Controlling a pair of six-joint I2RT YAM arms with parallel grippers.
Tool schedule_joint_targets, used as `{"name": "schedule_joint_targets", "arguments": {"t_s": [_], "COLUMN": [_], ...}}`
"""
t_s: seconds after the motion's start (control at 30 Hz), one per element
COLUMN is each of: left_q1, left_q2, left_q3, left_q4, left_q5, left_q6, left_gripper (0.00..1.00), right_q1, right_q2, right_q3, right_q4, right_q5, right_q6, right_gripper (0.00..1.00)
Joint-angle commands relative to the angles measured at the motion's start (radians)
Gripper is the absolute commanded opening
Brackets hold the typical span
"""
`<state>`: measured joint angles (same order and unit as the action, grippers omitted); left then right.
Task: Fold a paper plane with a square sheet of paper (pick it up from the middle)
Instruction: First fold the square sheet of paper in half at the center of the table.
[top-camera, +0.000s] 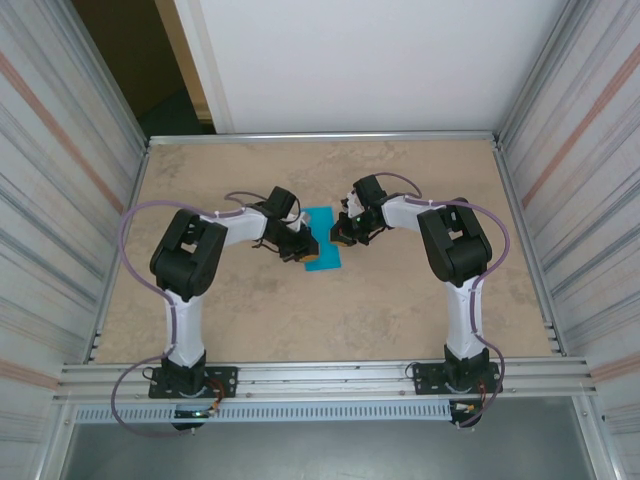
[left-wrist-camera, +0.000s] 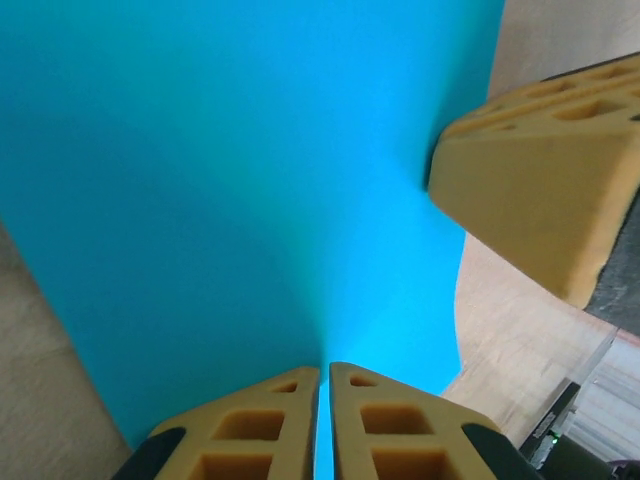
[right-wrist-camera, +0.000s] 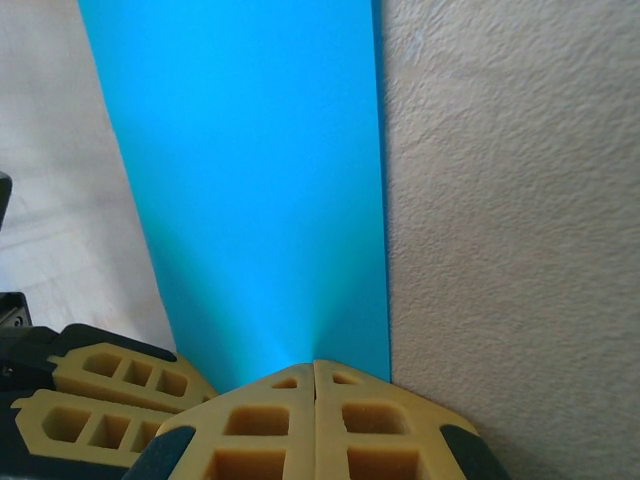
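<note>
The square sheet of paper (top-camera: 324, 258) lies mid-table as a narrow teal strip, folded lengthwise. My left gripper (top-camera: 300, 247) is at its left edge and my right gripper (top-camera: 342, 232) at its right edge. In the left wrist view the paper (left-wrist-camera: 230, 180) spreads wide, and a soft ridge runs up from the left gripper (left-wrist-camera: 324, 368), whose fingers are slightly apart over it with teal showing in the slit. In the right wrist view the right gripper (right-wrist-camera: 314, 362) is shut, its tips resting on the near end of the paper (right-wrist-camera: 250, 170). No paper shows between its fingers.
The tan tabletop (top-camera: 320, 310) is bare in front of the paper. Metal rails edge the table, and ribbed walls (top-camera: 60, 200) stand on both sides. The two grippers are close together, with the other arm's fingers (left-wrist-camera: 540, 160) in the left wrist view and the left arm's fingers (right-wrist-camera: 100, 400) in the right wrist view.
</note>
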<state>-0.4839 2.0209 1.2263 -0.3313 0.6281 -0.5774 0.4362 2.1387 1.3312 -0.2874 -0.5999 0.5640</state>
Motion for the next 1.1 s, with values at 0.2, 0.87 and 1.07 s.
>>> {"name": "schedule_joint_targets", "arguments": {"t_s": [0.2, 0.87, 1.07], "left_q1": [0.012, 0.015, 0.008], "left_q2": [-0.163, -0.301, -0.202], "left_q3": [-0.210, -0.187, -0.100], "left_q4": [-0.182, 0.244, 0.260], "left_q5": [-0.063, -0.135, -0.103], "left_q6": [0.134, -0.132, -0.133], "left_gripper": [0.13, 0.29, 0.32], "right_q1": [-0.019, 0.046, 0.020], "right_q2": [0.184, -0.198, -0.393], "right_q3": [-0.122, -0.068, -0.262], "right_q4": [-0.310, -0.087, 0.059], "right_q5": [0.349, 0.165, 0.240], "right_q6": [0.011, 0.217, 0.313], "right_gripper": [0.00, 0.26, 0.51]}}
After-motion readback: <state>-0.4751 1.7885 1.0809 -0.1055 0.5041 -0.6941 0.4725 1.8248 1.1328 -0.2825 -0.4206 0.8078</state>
